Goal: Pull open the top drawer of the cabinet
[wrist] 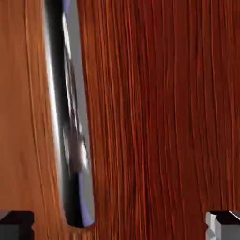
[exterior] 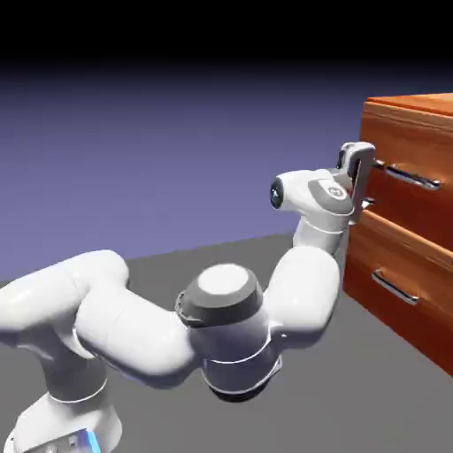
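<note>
Top drawer (exterior: 409,190): upper of two stacked fronts on the cabinet (exterior: 403,119), at the right edge of the exterior view. Reddish-brown wood grain, lighter orange edging. Front appears flush with the carcass; no gap visible, interior not exposed, contents not visible.

Upper handle (exterior: 411,177): horizontal silver bar standing off the front on short posts. In the hand view, seen as a near-vertical polished strip (wrist: 70,126) left of centre, reflecting dark and pale tones, with wood grain filling the rest of the picture.

Lower drawer (exterior: 400,296): directly beneath, same finish, with its own silver bar handle (exterior: 395,287). Also shut as far as can be seen; nothing of its interior shows.

Gripper (exterior: 363,168): positioned at the left end of the top drawer front, fingers directed at the wood, close to the near end of the upper handle. Contact with the handle cannot be confirmed. In the hand view, fingertips (wrist: 16,224) sit at opposite bottom corners, spread wide apart, with the handle's lower end and drawer front between them. Nothing held; the bar lies inboard of the left-hand tip, not clamped.

Arm (exterior: 221,314): white, rising from lower left, elbow folded low, wrist raised to top-drawer level.

Table (exterior: 372,389): grey surface under cabinet and arm.
</note>
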Available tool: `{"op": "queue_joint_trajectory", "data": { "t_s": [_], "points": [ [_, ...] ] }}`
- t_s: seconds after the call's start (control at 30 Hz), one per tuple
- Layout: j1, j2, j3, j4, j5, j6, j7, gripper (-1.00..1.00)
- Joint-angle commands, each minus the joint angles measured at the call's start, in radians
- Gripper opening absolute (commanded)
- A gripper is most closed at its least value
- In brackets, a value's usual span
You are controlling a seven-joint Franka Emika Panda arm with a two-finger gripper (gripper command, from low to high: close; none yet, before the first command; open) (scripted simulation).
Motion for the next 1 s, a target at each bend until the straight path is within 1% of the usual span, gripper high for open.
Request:
{"op": "queue_joint_trajectory", "data": {
  "t_s": [0.0, 0.2, 0.23, 0.27, 0.3, 0.97],
  "points": [
    [0.000, 0.000, 0.000, 0.000, 0.000, 0.000, 0.000, 0.00],
    [0.131, -0.012, -0.004, 0.218, -0.002, 0.086, -0.022, 0.00],
    [0.135, -0.012, -0.004, 0.224, -0.002, 0.088, -0.023, 0.00],
    [0.135, -0.012, -0.004, 0.224, -0.002, 0.088, -0.023, -1.00],
    [0.135, -0.012, -0.004, 0.224, -0.002, 0.088, -0.023, -1.00],
    [-0.324, 0.047, 0.032, -0.501, 0.041, -0.177, 0.022, -1.00]
  ]
}}
